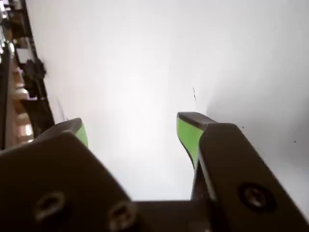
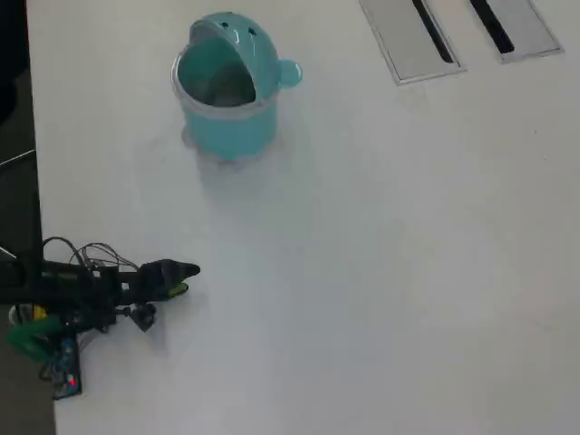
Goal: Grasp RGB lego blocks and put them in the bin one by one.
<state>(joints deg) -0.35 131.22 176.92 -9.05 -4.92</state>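
Hand jaws apart, empty, over white table.

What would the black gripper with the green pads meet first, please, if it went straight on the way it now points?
The white table top: in the overhead view the gripper points right across bare white table, and the teal bin lies off that line. The wrist view shows only empty surface between the open jaws.
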